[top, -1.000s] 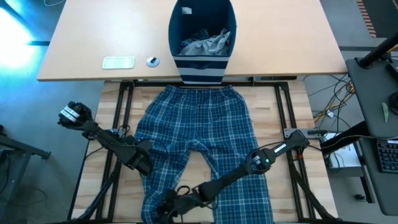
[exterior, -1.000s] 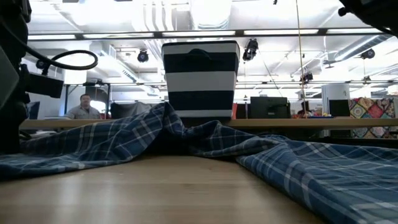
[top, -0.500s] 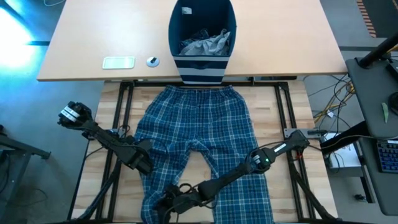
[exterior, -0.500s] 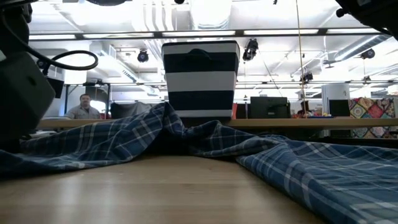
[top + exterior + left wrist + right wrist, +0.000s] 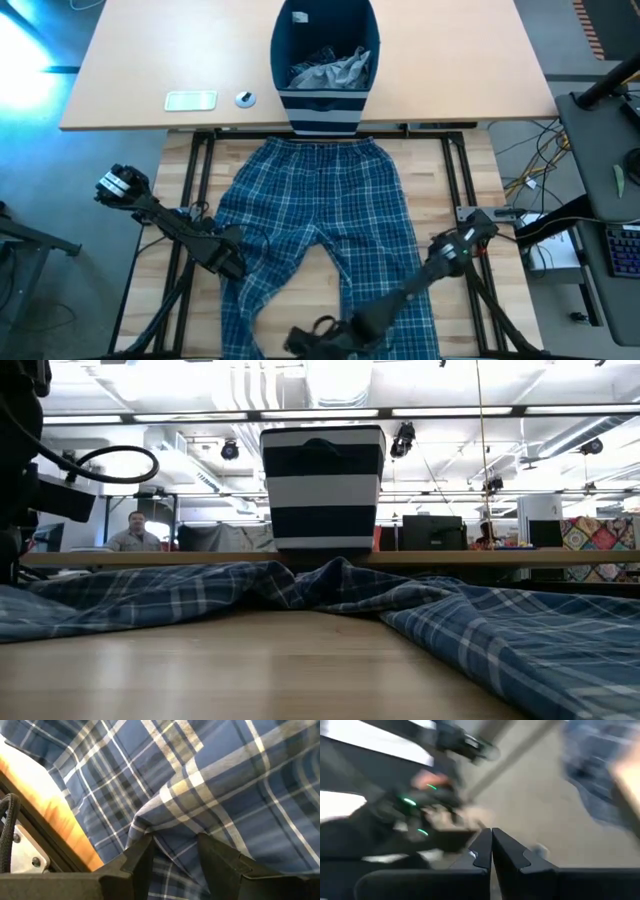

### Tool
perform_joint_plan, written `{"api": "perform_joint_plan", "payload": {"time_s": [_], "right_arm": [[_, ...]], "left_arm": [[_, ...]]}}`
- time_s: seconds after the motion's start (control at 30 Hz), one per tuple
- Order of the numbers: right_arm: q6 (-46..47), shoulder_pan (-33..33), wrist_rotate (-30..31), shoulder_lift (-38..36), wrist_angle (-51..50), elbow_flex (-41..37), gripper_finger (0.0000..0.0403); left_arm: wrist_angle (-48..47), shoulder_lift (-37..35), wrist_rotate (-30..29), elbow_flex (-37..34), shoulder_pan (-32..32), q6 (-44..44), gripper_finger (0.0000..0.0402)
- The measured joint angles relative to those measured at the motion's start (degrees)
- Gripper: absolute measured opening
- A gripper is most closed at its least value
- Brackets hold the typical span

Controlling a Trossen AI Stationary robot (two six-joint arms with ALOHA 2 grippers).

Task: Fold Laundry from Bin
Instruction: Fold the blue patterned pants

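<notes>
Plaid trousers (image 5: 320, 240) lie flat on the wooden table (image 5: 465, 175), waistband at twelve o'clock, legs running to six — that long axis decides the fold. The left gripper (image 5: 172, 847) stands open over the plaid at the trousers' eight o'clock edge. The right gripper (image 5: 491, 842), at six o'clock off the near edge, has its fingers pressed together with nothing between them. The left arm is judged nearer to the cloth, so it should lead. Beyond the waistband stands the bin (image 5: 325, 60) on a paler desk (image 5: 130, 70), grey laundry (image 5: 335, 68) inside. Farther off is an office — a person (image 5: 132, 532) sits there.
</notes>
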Motion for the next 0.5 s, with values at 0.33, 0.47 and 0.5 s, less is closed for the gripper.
{"api": "perform_joint_plan", "payload": {"time_s": [0.33,0.47,0.5], "right_arm": [[-6.00,0.20,9.39,0.34,-15.69,-0.42,0.0028],[-8.10,0.11,10.40,2.27,-15.04,-0.63,0.0079],[-8.49,0.13,11.11,2.29,-14.92,-0.63,0.0093]], "left_arm": [[-5.79,-0.74,4.64,11.82,-1.02,5.14,0.0148],[-3.83,-0.64,10.22,21.29,-6.21,-2.79,0.0175],[-1.79,-0.39,10.34,23.87,-8.37,-5.92,0.0184]]}}
